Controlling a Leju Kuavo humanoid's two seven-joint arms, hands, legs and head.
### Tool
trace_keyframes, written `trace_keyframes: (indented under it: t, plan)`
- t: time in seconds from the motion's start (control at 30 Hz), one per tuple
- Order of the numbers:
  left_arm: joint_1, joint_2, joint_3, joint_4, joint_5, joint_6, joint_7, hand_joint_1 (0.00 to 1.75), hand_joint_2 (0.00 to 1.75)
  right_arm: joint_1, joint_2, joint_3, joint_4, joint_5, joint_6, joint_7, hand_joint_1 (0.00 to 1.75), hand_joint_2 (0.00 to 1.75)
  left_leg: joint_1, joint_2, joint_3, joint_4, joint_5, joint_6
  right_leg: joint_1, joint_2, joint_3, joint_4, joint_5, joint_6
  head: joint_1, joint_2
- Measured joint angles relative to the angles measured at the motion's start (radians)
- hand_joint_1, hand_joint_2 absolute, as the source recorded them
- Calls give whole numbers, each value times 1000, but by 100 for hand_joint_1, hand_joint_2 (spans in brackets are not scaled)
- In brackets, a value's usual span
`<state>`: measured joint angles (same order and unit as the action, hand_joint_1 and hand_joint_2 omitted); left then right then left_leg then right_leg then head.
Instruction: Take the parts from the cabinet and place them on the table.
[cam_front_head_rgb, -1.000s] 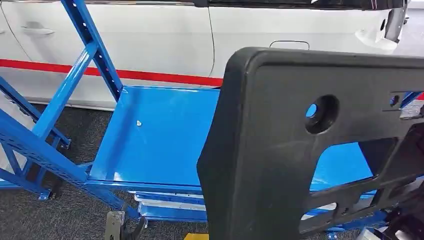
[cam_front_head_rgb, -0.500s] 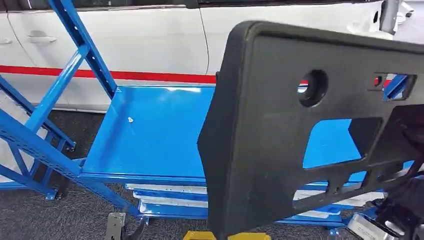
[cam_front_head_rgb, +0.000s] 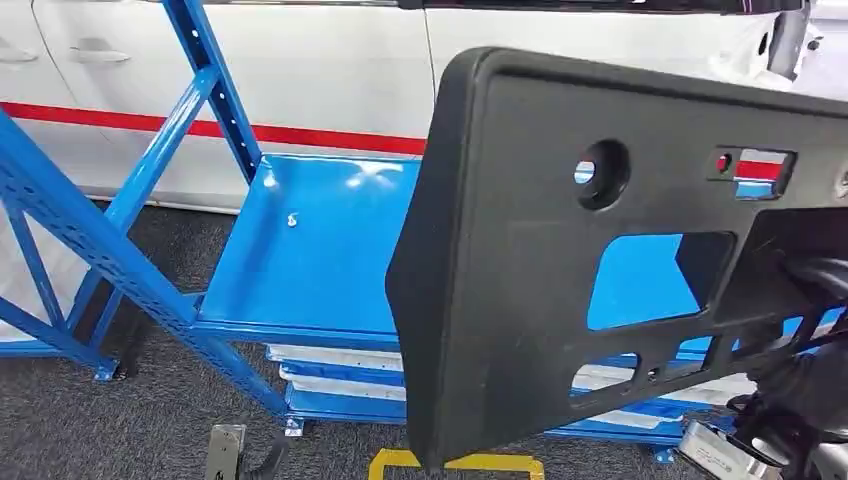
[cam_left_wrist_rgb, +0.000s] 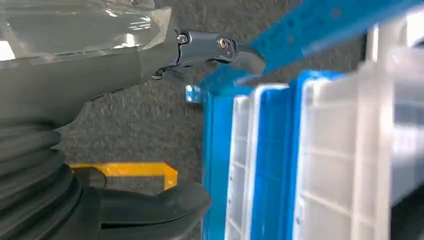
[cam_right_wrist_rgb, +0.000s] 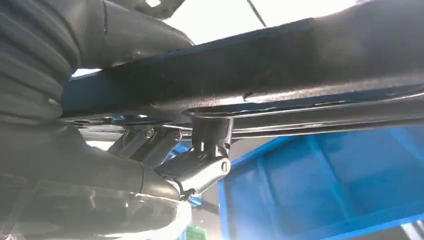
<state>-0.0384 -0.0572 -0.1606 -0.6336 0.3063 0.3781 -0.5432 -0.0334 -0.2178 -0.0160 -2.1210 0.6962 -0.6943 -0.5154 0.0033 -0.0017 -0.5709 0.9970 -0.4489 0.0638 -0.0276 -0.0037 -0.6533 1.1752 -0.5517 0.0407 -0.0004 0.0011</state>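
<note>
With the right hand (cam_front_head_rgb: 800, 400) gripping the black part (cam_front_head_rgb: 520, 300) and the left hand (cam_left_wrist_rgb: 65, 165) holding nothing, keep the part clear of the blue cabinet (cam_front_head_rgb: 310, 250).

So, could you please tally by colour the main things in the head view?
Black: 1, the plastic part held up by the right robot hand.
Blue: 1, the cabinet.
White: 1, the car.
Yellow: 1, the floor marking.
Total: 4.

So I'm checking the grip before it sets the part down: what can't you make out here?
- Head view: the black part hides the right side of the blue shelf; the right hand is cut off at the frame's edge.
- Right wrist view: fingers mostly hidden behind the part.
- Left wrist view: clear bins blurred.
</note>
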Motion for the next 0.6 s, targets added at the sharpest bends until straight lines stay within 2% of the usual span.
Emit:
trace_keyframes:
  t: [0.03, 0.07, 0.1, 0.13, 0.17, 0.2, 0.23, 0.27, 0.33, 0.37, 0.4, 0.43, 0.47, 0.5, 0.53, 0.57, 0.6]
  plan:
    - [4, 0, 6, -6, -3, 1, -2, 0, 175, 0, 3, 2, 8, 0, 0, 0, 169, 175, -3, 0, -10, 1, 6, 2, 2, 0, -30, 81, -35, -3, 0, 0]
    - [7, 0, 11, -13, -5, 2, -3, 0, 175, 0, 5, 3, 15, 1, 0, 1, 169, 175, -6, 1, -20, 1, 13, 4, 2, 0, -45, 135, -53, 0, 0, 0]
    - [11, 0, 16, -24, -9, 2, -3, 0, 175, -1, 8, 5, 22, 4, 0, 5, 169, 175, -9, 0, -27, 1, 20, 4, 2, 0, -32, 130, -49, 7, 0, 0]
    - [13, 2, 18, -31, -13, 3, -2, 0, 175, -2, 10, 5, 26, 4, 0, 7, 169, 175, -10, 0, -34, 2, 25, 4, 2, 0, 4, 81, -32, 15, 0, 0]
    - [14, 2, 20, -36, -14, 3, -2, 0, 175, -3, 11, 6, 29, 5, 0, 7, 169, 175, -11, -2, -38, 2, 31, 2, 2, 0, 58, -3, -6, 22, 0, 0]
    - [15, 3, 22, -43, -14, 3, -2, 0, 175, -7, 13, 8, 32, 9, 0, 9, 169, 175, -12, -3, -42, 2, 36, -1, 3, 0, 125, -109, 21, 26, 0, 0]
    - [17, 3, 24, -53, -15, 3, -2, 0, 175, -12, 14, 10, 33, 14, 0, 13, 169, 175, -12, -4, -44, 4, 41, -6, 6, 0, 175, -197, 18, 15, 0, 0]
    - [19, 4, 28, -63, -16, 3, -2, 0, 175, -13, 16, 12, 35, 19, 0, 17, 169, 175, -16, -4, -48, 2, 47, -13, 16, 2, 178, -185, 36, 12, -2, 0]
    - [24, 5, 34, -83, -22, 0, 2, 0, 175, -15, 18, 13, 37, 22, 0, 22, 169, 175, -17, -4, -50, 5, 54, -23, 19, 4, 161, -190, 39, 9, 2, 0]
    - [27, 6, 34, -95, -25, -2, 3, 0, 175, -14, 20, 14, 37, 26, 0, 22, 169, 175, -16, -4, -50, 2, 59, -28, 19, 4, 157, -191, 42, 2, 2, 0]
    - [29, 10, 35, -105, -28, -3, 3, 0, 175, -13, 22, 14, 37, 26, 0, 22, 169, 175, -16, -6, -56, 5, 62, -32, -3, 4, 151, -198, 52, -12, 3, 0]
    - [31, 13, 38, -114, -31, -7, 5, 0, 175, -14, 24, 14, 38, 26, 0, 21, 169, 175, -12, -6, -71, 30, 24, -40, -2, 1, 151, -198, 61, -21, 2, 0]
    - [33, 13, 38, -122, -33, -9, 6, 0, 175, -11, 26, 14, 38, 25, 0, 18, 169, 175, -9, -5, -90, 80, -30, -46, -2, -1, 144, -197, 68, -32, -3, 0]
    - [35, 13, 38, -128, -33, -11, 8, 0, 175, -6, 29, 14, 38, 22, 0, 15, 169, 175, -5, -6, -116, 159, -88, -54, -2, -1, 134, -196, 76, -35, -4, 0]
    - [36, 14, 38, -132, -33, -16, 8, 0, 175, -2, 31, 14, 38, 20, 0, 12, 169, 175, -1, -5, -142, 241, -130, -60, -1, -2, 125, -196, 82, -33, -4, 0]
    - [38, 16, 38, -135, -33, -20, 8, 0, 175, 4, 35, 14, 38, 19, 0, 7, 169, 175, 3, -5, -160, 310, -154, -66, -1, -2, 116, -195, 89, -31, -3, 0]
    - [40, 16, 38, -135, -33, -21, 9, 0, 175, 10, 37, 14, 38, 19, 0, 5, 169, 175, 7, -5, -156, 326, -152, -70, -2, -2, 110, -195, 93, -28, -4, 0]
